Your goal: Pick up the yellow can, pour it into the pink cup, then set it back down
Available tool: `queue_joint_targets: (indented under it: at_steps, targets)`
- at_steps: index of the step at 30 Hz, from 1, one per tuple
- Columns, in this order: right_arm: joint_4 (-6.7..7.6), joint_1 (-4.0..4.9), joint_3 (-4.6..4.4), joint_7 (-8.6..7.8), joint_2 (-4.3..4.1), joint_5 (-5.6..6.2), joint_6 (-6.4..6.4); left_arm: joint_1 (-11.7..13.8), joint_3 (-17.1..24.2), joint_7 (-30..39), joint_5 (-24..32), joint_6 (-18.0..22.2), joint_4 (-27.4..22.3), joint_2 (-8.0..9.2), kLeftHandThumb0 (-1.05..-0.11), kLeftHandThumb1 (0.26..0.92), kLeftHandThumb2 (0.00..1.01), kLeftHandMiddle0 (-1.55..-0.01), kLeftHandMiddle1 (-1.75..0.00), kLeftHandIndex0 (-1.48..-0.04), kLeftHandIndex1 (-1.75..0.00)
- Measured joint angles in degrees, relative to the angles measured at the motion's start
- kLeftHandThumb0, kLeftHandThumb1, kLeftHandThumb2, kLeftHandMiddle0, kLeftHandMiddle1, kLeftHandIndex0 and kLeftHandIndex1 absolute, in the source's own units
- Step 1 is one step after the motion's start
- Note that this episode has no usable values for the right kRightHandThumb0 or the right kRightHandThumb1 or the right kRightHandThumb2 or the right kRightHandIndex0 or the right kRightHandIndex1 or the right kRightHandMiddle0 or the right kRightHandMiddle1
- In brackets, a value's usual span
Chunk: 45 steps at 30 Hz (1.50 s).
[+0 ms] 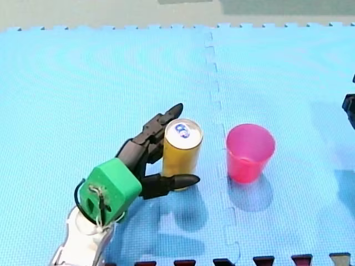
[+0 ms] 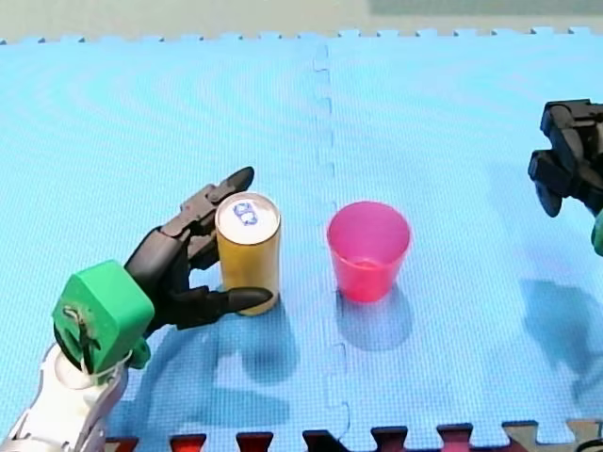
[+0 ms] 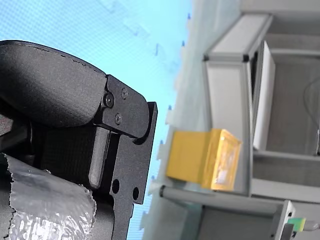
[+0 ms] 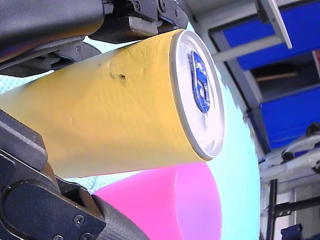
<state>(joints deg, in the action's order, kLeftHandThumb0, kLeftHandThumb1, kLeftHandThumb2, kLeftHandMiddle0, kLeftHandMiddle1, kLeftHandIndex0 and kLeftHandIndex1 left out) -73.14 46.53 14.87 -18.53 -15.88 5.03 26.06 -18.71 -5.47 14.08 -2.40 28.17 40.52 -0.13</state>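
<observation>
**Second head view: can not yet gripped, pour still to do**

A blue mat point(image 2: 452, 85) lies under the left hand point(image 2: 177, 268), which is open around the yellow can point(image 2: 249, 254), fingers behind it and thumb across its front. The can stands upright, seemingly not lifted yet. The pink cup point(image 2: 368, 250) stands just beyond the can from this hand. Lifting, pouring and setting down all remain. The right hand point(image 2: 570, 155) hangs well apart, holding nothing.
</observation>
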Motion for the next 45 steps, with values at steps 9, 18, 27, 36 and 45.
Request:
queue_joint_targets:
  at_steps: [9,18,27,36,45]
  targets:
    - [0.04,-0.09,-0.06,0.03,0.01,-0.01,0.07,0.22,-0.28,-13.37,-7.26,-0.91,-1.14,-0.47,-0.370,0.792,0.01,-1.29,-0.15,-1.21,-0.06]
    - [0.06,-0.13,-0.20,0.31,-0.05,-0.15,0.13,0.82,-1.00,-15.82,-8.85,-0.85,-2.30,-0.15,-0.374,0.798,0.00,-1.29,-0.10,-1.20,-0.02]
    - [0.05,0.09,-0.30,0.53,-0.02,-0.34,0.11,0.92,-0.89,-15.35,-7.95,-1.52,-2.72,0.17,-0.375,0.798,0.00,-1.31,-0.07,-1.20,-0.01]
    - [0.04,0.28,-0.30,0.56,0.24,-0.33,0.10,0.94,-0.32,-14.83,-6.66,-2.05,-3.02,0.24,-0.375,0.797,0.00,-1.32,-0.05,-1.20,0.00]
    - [0.01,0.41,-0.29,0.92,0.50,-0.38,0.10,-0.36,3.30,-15.61,-0.79,-2.44,-4.94,-2.75,-0.363,0.801,0.00,-1.33,-0.03,-1.20,0.00]
